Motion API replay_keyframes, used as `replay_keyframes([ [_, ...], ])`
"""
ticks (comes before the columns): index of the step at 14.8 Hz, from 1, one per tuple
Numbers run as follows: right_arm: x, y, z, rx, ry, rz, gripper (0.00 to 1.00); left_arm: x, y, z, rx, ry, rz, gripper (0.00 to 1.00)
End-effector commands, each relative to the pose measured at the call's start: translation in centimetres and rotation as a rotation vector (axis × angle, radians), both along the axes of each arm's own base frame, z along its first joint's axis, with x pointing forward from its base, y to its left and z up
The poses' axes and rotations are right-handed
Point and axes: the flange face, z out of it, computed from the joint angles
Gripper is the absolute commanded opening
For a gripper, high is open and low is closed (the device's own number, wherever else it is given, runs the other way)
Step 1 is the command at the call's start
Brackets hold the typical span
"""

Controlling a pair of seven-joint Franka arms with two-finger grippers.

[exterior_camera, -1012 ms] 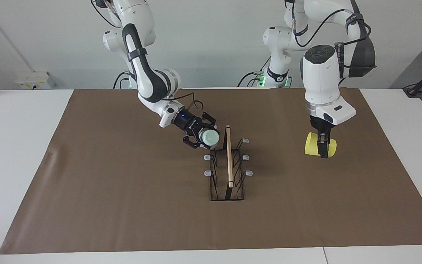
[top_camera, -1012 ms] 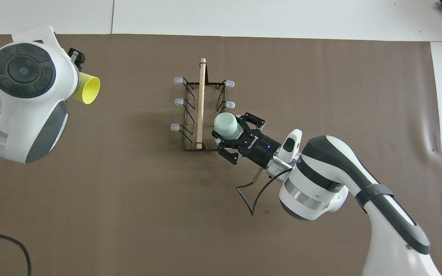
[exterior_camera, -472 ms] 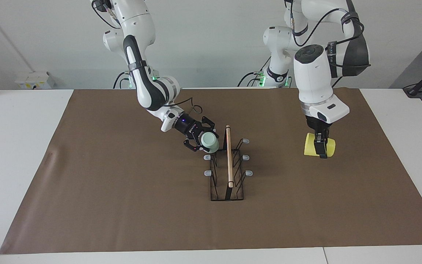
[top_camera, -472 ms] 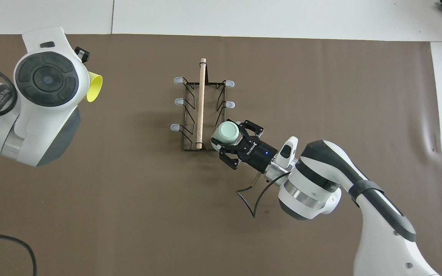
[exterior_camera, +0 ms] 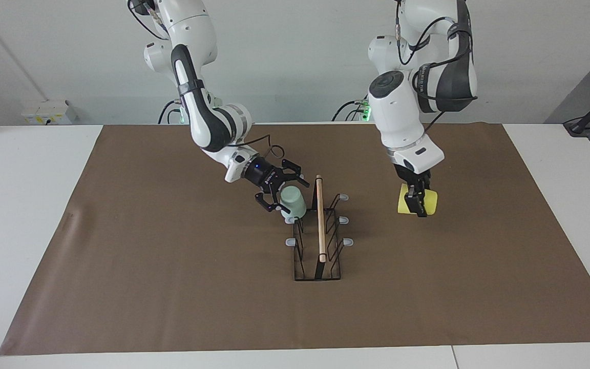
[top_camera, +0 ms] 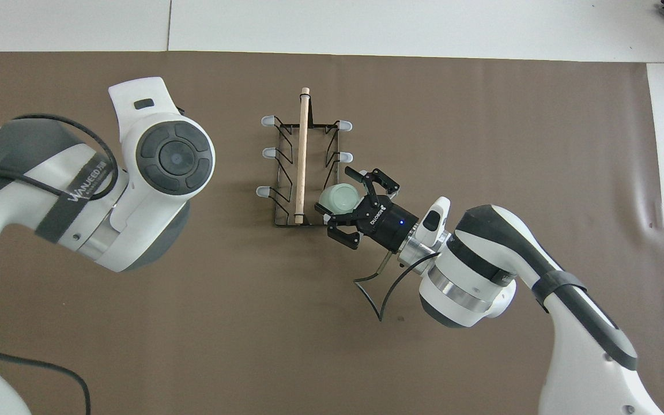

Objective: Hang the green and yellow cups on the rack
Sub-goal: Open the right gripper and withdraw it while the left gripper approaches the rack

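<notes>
The black wire rack (exterior_camera: 318,241) (top_camera: 303,167), with a wooden rod along its top, stands mid-mat. The pale green cup (exterior_camera: 293,201) (top_camera: 338,199) sits bottom-up and tilted over the rack's prong nearest the robots, on the right arm's side. My right gripper (exterior_camera: 286,196) (top_camera: 343,203) is open, its fingers spread on either side of that cup. Over the mat toward the left arm's end, my left gripper (exterior_camera: 420,210) hangs shut on the yellow cup (exterior_camera: 430,201). In the overhead view the left arm hides both that gripper and the yellow cup.
A brown mat (exterior_camera: 172,266) covers most of the white table (exterior_camera: 23,205). Two free grey-tipped prongs (exterior_camera: 291,241) remain on the right arm's side, three on the other side (exterior_camera: 347,241). A white box (exterior_camera: 49,111) sits at the table's edge nearest the robots.
My right gripper has opened around the green cup, which tipped down onto the prong. My left arm has carried the yellow cup toward the rack.
</notes>
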Motion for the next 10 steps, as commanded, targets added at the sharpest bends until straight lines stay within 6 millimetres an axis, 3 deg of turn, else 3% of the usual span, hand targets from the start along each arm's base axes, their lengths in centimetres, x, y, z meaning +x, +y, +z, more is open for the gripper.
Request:
replay_keyframes([
  [1, 1.1, -0.4, 3.3, -0.044, -0.039, -0.034, 1.00, -0.5, -0.2, -0.2, 0.035, -0.019, 0.033, 0.00],
  [4, 3.6, -2.4, 5.7, -0.197, -0.156, 0.051, 1.00, -1.2, -1.1, -0.5, 0.063, 0.004, 0.038, 0.00],
  [6, 6.5, -6.7, 7.2, -0.347, -0.256, 0.123, 1.00, -1.3, -1.3, -0.5, 0.099, -0.033, 0.062, 0.00],
  [10, 8.4, -12.3, 7.9, -0.458, -0.280, 0.272, 1.00, -2.5, -4.0, -0.7, 0.170, -0.048, 0.088, 0.00],
])
